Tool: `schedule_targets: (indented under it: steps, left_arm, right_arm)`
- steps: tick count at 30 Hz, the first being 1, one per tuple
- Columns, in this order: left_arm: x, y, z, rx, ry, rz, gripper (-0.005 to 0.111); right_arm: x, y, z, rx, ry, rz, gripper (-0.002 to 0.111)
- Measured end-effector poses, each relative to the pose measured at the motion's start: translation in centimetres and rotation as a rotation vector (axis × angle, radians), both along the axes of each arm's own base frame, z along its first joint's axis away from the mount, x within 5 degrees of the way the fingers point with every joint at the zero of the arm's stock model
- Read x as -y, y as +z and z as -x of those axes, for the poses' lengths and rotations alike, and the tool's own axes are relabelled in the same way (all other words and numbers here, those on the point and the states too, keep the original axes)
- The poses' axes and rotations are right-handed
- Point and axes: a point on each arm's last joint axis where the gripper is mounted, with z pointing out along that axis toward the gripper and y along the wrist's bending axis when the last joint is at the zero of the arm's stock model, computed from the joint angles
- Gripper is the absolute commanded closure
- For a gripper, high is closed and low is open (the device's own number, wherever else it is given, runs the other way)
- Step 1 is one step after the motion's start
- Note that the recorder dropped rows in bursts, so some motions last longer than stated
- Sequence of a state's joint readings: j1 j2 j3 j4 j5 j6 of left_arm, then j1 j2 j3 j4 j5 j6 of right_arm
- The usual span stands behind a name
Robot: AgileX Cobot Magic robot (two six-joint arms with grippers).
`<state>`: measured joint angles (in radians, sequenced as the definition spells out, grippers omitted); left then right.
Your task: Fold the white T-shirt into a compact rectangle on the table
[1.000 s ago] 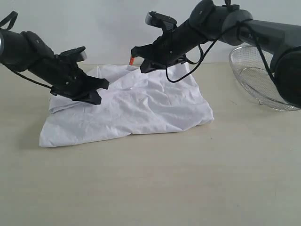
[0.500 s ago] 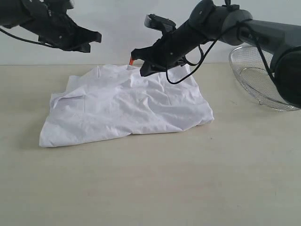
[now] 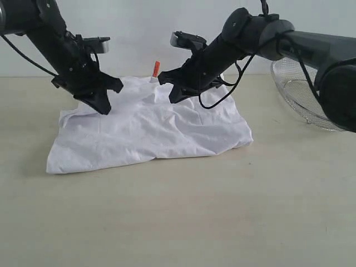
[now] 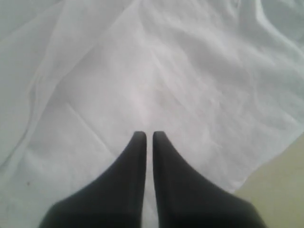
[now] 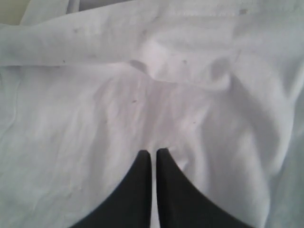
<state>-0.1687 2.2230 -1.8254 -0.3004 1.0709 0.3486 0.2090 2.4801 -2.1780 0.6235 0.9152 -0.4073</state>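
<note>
Pale beige table [image 3: 178, 222] fills the foreground, bare up to the near hem of the white T-shirt [image 3: 150, 130], which lies crumpled and partly folded left of centre, its near edge running roughly straight and its right corner bulging out toward the middle of the table. Over the shirt's left part the left gripper [image 3: 104, 108] points steeply down, its fingers [image 4: 137, 156] pressed almost together with only a thin slit between them and no cloth caught there. Farther back, over the rumpled far middle of the shirt, the right gripper [image 3: 173, 98] angles down from the right, its fingers [image 5: 142, 175] likewise drawn together and holding nothing. Whether either tip touches the fabric cannot be told. Just behind, at the shirt's far edge, a small orange stick [image 3: 156, 68] stands up. A round wire-mesh basket [image 3: 300, 94] sits tilted at the far right, well apart from the shirt, against a plain pale wall [image 3: 139, 28].
</note>
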Motion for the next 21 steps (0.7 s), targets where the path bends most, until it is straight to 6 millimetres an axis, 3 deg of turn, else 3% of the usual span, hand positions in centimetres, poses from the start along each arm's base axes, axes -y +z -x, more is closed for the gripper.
schedule_targets:
  steps: [6, 9, 17, 18, 19, 21]
  left_arm:
    - [-1.1, -4.6, -1.1, 0.006, 0.004, -0.182, 0.102]
    - [-1.3, -5.4, -1.5, 0.033, 0.006, -0.209, 0.102]
    - [-1.6, -5.2, -2.2, 0.116, 0.011, -0.237, 0.102]
    - [-1.9, -5.0, -2.9, 0.191, 0.029, -0.269, 0.102]
    - [-2.0, -4.6, -3.5, 0.248, 0.044, -0.283, 0.102]
    - [-2.6, -1.4, -5.9, 0.448, 0.136, -0.339, 0.102]
  right_arm:
    - [0.0, 0.0, 0.1, -0.006, 0.007, 0.001, 0.108]
    - [0.0, -0.1, 0.2, -0.010, 0.017, 0.004, 0.108]
    - [0.0, -0.1, 0.2, -0.016, 0.027, 0.006, 0.108]
    - [0.0, -0.1, 0.2, -0.016, 0.027, 0.006, 0.108]
    - [0.0, -0.1, 0.2, -0.016, 0.027, 0.006, 0.108]
    - [0.0, -0.1, 0.3, -0.017, 0.029, 0.007, 0.108]
